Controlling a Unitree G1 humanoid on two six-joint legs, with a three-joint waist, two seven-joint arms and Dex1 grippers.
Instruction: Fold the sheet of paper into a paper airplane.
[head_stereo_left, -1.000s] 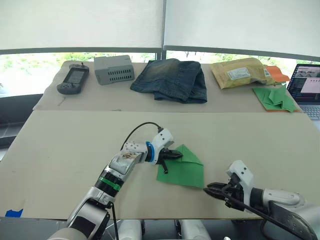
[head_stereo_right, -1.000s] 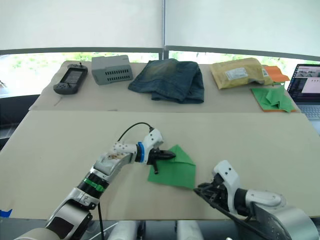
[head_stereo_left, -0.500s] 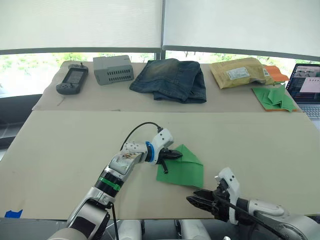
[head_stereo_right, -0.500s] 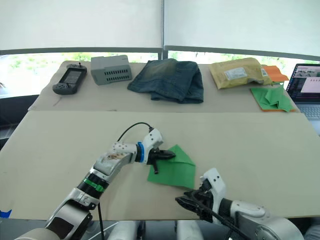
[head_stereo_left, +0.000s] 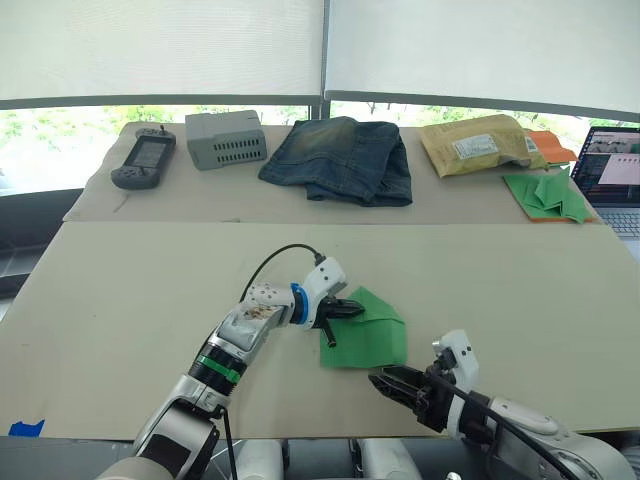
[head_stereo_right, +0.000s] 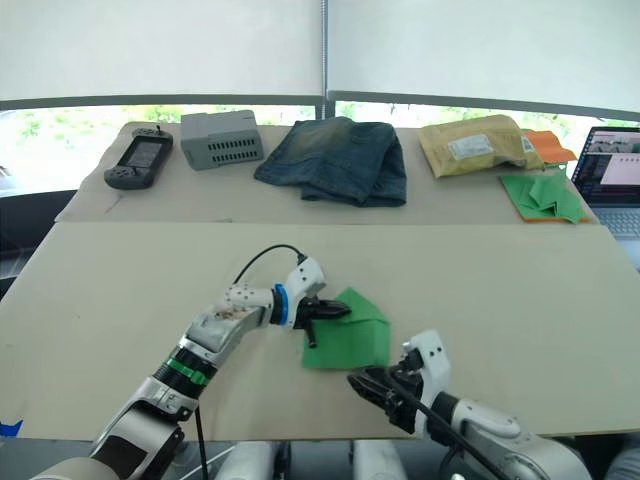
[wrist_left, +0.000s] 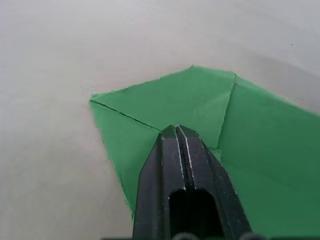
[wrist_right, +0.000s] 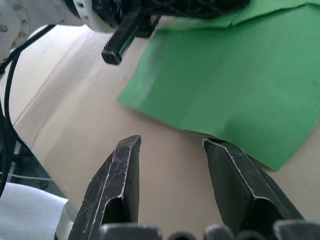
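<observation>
The sheet of paper (head_stereo_left: 372, 340) is bright green and creased, with folded flaps, and lies flat near the front middle of the beige table (head_stereo_left: 130, 290). My left gripper (head_stereo_left: 347, 309) is shut, its tips resting on the sheet's left part where two creases meet; in the left wrist view the sheet of paper (wrist_left: 260, 150) spreads out under and beyond the closed fingers (wrist_left: 175, 150). My right gripper (head_stereo_left: 385, 381) is open, low over the table just in front of the sheet's near edge. The right wrist view shows its fingertips (wrist_right: 131, 145) apart, almost at that edge of the sheet of paper (wrist_right: 225, 75).
On the far table lie a handheld device (head_stereo_left: 144, 160), a grey box (head_stereo_left: 226, 138), folded jeans (head_stereo_left: 340, 158), a yellow padded envelope (head_stereo_left: 480, 143), orange paper (head_stereo_left: 553, 148), a heap of green paper pieces (head_stereo_left: 548, 195) and a laptop (head_stereo_left: 610, 170). Blue tape (head_stereo_left: 25, 427) marks the front left.
My right gripper has moved left and in toward the sheet's near edge. The sheet still has its far point and looks much as before. The left gripper has stayed put.
</observation>
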